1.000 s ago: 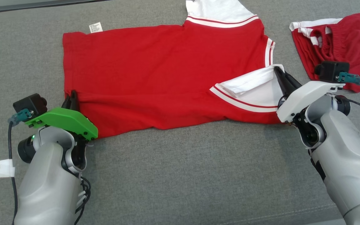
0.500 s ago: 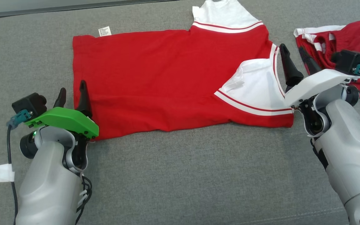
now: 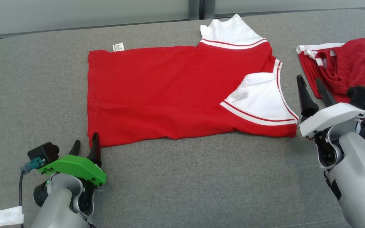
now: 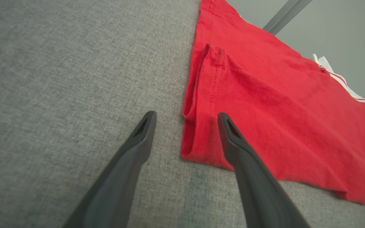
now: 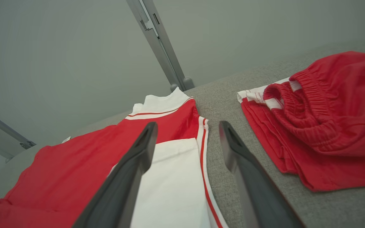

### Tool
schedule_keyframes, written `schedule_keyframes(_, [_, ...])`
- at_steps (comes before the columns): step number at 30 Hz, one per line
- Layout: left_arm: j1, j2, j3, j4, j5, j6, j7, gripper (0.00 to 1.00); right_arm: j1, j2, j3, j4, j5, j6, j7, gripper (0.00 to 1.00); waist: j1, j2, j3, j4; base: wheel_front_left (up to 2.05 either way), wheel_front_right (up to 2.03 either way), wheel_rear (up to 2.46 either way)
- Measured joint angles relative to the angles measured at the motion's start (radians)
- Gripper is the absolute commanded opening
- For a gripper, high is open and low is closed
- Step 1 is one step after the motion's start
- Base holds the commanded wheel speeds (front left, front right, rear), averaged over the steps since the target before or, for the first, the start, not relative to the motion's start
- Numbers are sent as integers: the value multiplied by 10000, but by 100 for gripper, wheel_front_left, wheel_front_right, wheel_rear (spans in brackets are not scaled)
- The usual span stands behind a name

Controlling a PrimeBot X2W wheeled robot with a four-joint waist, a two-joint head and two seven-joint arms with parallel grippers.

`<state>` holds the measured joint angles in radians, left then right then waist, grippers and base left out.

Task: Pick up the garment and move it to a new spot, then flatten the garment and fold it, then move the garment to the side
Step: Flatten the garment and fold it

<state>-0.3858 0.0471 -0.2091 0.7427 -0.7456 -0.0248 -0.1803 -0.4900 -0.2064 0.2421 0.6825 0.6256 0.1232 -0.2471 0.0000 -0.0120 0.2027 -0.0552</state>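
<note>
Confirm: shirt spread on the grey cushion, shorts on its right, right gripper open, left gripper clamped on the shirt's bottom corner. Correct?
One error: the left gripper is open, not clamped. The left wrist view shows its fingers apart and the corner of the shirt lying loose. The rest holds: shirt spread on the grey cushion, shorts on its right, right gripper open.

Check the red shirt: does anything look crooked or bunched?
Yes. On the red jersey shirt with white sleeves, the near sleeve lies folded onto the body while the far sleeve sticks out flat. The hem corner by the open left tool is rolled into a ridge.
</note>
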Motion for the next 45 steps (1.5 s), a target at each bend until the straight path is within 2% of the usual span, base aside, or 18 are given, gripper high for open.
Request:
schedule_keyframes(6, [233, -17, -155, 105, -102, -105, 182, 100, 771, 148, -13, -224, 90, 0, -2, 100, 0, 0, -295, -9, 0, 0, 0])
schedule_keyframes(17, [223, -31, -222, 234, -188, -104, 334, 98, 1402, 265, 320, -575, 107, 0, -2, 100, 0, 0, -337, -437, 0, 0, 0])
schedule_keyframes(18, [213, -36, -222, 234, -205, -104, 330, 76, 1493, 244, 322, -573, 123, 0, -2, 100, 0, 0, -329, -456, 0, 0, 0])
schedule_keyframes(19, [209, -38, -205, 232, -311, -104, 324, 45, 1579, 240, 322, -556, 194, 0, -2, 100, 0, 0, -318, -463, 0, 0, 0])
schedule_keyframes(20, [200, -46, -203, 232, -393, -104, 297, 33, 1672, 236, 324, -533, 253, 0, -2, 100, 0, 0, -309, -464, 0, 0, 0])
schedule_keyframes(21, [192, -46, -199, 226, -431, -104, 280, 7, 1752, 242, 343, -510, 286, 0, -2, 100, 0, 0, -300, -463, 0, 0, 0])
schedule_keyframes(22, [181, -54, -186, 215, -454, -104, 201, 0, 1801, 249, 355, -497, 311, 0, -2, 100, 0, 0, -289, -460, 0, 0, 0])
schedule_keyframes(29, [127, -84, -263, 221, -491, -104, 190, 0, 1860, 477, 548, -290, 650, 0, 31, 100, 0, 0, -184, -408, 0, 0, 0])
schedule_keyframes(37, [-159, -117, -539, 215, -491, -150, 105, 0, 1778, 623, 627, 107, 1170, 0, 550, 100, 0, 0, 44, -212, 0, 0, 0])
schedule_keyframes(38, [-160, -121, -541, 219, -491, -150, 73, 0, 1708, 685, 652, 140, 1214, 0, 593, 84, 0, 0, 68, -191, 0, 0, 0])
schedule_keyframes(39, [-163, -128, -546, 219, -491, -150, 21, 0, 1642, 748, 669, 146, 1256, 0, 610, 56, 0, 0, 86, -176, 0, 0, 0])
schedule_keyframes(42, [-205, -136, -566, 228, -491, -150, 17, 0, 1464, 836, 759, 184, 1436, 0, 719, 27, 0, 0, 129, -150, 0, 0, 0])
schedule_keyframes(44, [-255, -138, -589, 236, -493, -150, -10, 0, 1406, 813, 813, 199, 1498, 0, 719, 0, 0, 0, 150, -145, 0, 0, 0])
schedule_keyframes(45, [-274, -138, -606, 238, -493, -150, -12, 0, 1382, 803, 828, 205, 1501, 0, 719, 0, 0, 0, 157, -144, 0, 0, 0])
